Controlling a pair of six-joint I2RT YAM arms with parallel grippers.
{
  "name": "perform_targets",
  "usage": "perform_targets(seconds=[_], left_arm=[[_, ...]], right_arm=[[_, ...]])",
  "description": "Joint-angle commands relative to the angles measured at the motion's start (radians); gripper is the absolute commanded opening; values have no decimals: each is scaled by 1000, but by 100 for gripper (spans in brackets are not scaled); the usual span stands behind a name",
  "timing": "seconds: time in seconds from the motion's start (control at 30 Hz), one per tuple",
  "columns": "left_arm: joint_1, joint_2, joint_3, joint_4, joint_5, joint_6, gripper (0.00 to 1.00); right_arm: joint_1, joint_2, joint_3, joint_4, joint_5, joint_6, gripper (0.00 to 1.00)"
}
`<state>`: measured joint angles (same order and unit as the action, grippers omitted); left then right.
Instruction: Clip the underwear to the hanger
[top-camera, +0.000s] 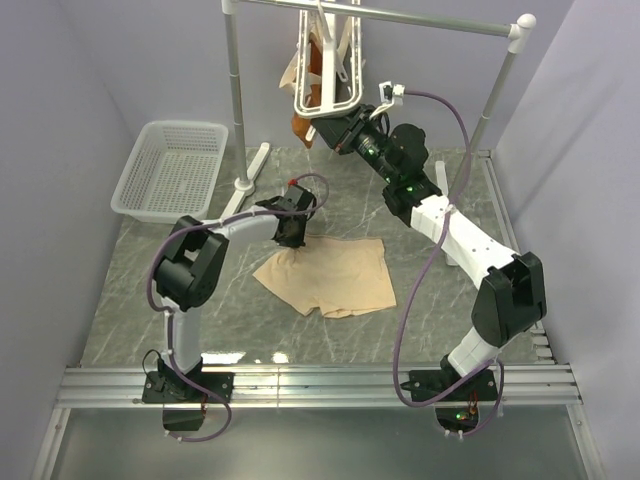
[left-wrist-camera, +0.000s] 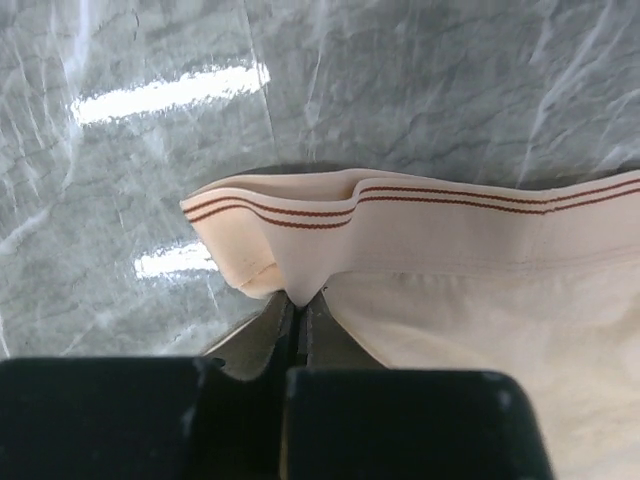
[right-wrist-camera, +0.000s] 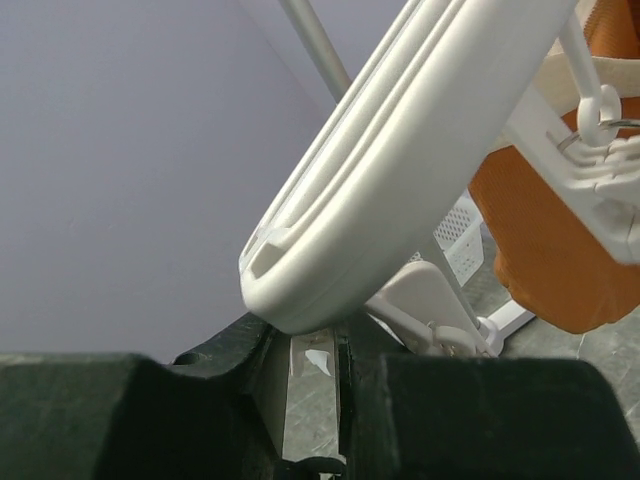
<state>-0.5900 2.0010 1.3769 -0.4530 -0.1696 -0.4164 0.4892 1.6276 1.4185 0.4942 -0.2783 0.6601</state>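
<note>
White clothes rail (top-camera: 430, 20) spans the back of the grey marble table (top-camera: 330, 340). White mesh basket (top-camera: 186, 128) sits just left of rail's left upright. Rust-orange garment (right-wrist-camera: 530, 250) hangs below rail.

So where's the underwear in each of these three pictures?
Top external: the underwear lies flat mid-table, its far-left corner at the left gripper.
Left wrist: it fills the lower right, its red-striped edge pinched in that gripper.
Right wrist: not in it.
Shared landmark: the grey marble table, seen in all three views, though only as a sliver at lower right in the right wrist view.
</note>
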Motion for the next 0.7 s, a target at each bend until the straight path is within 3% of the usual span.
perform_targets(seconds=[0.0,0.13,0.23,0.47,0.67], left_arm=[[-4,-14,-88,65,39,39,0],[-13,-273,-307,403,39,129,0],[-13,-388,-377,560,47,214,0],[-14,-537,-435,755,149,346,0],[-19,-610,-405,777,189,384,0]], right_arm=[[-21,-63,-16,30,41,-19,0],[-23,-74,-38,35,28,-24,0],[-24,-77,-49,40,24,-22,0],[-29,-81,-73,63,18,-20,0],[-32,-84,-89,75,7,-22,0]])
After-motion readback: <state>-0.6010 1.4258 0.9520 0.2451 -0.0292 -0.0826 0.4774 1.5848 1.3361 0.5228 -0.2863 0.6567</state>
